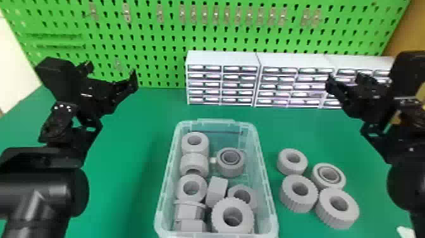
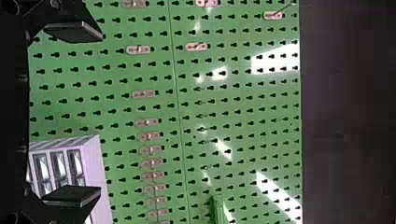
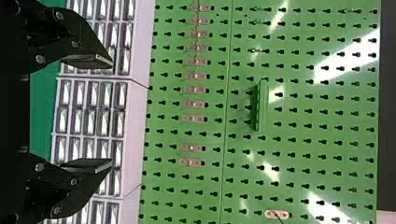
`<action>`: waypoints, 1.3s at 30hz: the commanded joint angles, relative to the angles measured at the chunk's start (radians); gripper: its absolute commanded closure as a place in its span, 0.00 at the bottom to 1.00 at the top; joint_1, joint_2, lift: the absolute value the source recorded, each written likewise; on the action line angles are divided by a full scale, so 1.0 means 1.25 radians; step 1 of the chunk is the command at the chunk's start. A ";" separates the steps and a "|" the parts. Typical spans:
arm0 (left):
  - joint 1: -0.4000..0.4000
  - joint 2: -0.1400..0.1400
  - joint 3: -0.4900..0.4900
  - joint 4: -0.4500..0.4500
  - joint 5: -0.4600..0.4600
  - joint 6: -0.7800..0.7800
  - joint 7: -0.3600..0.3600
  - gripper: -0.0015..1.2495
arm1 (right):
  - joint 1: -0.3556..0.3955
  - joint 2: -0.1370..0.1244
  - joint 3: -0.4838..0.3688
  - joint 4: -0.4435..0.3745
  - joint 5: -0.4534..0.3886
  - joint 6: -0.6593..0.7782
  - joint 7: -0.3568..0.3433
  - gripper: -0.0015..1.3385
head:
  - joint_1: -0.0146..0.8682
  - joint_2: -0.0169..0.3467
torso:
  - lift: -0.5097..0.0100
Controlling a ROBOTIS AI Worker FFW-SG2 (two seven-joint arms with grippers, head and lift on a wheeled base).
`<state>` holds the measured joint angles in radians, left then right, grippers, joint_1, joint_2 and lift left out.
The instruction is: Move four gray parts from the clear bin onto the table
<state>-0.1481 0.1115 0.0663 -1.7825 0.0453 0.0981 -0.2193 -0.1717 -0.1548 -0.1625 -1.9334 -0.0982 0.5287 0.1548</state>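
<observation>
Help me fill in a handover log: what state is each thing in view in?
Black two-fingered left gripper: open, empty.
Black two-fingered right gripper: open, empty.
Clear plastic bin: lidless, holding gray parts.
Four gray ring-shaped parts: lying flat on the green table.
White drawer cabinets: drawers look shut.
Green metal pegboard: upright.

Workshop-type workspace. Green pegboard, upright, with rows of small metal fittings. White cabinets of small drawers, side by side. Green-topped table, bearing a clear bin and gray parts.
</observation>
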 commanded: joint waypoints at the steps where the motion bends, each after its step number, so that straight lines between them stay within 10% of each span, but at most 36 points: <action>1: 0.002 0.000 0.000 0.000 0.003 0.000 0.000 0.10 | 0.001 0.000 0.001 -0.001 0.000 0.000 0.000 0.38 | 0.78 0.14 | 0.89; 39: -0.002 -0.001 -0.005 0.000 0.010 -0.005 0.000 0.10 | 0.000 0.002 -0.005 -0.018 0.002 0.009 0.000 0.38 | 0.78 0.14 | 0.89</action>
<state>-0.1554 0.1120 0.0609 -1.7825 0.0583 0.0920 -0.2193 -0.1718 -0.1474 -0.1738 -1.9559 -0.0961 0.5357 0.1549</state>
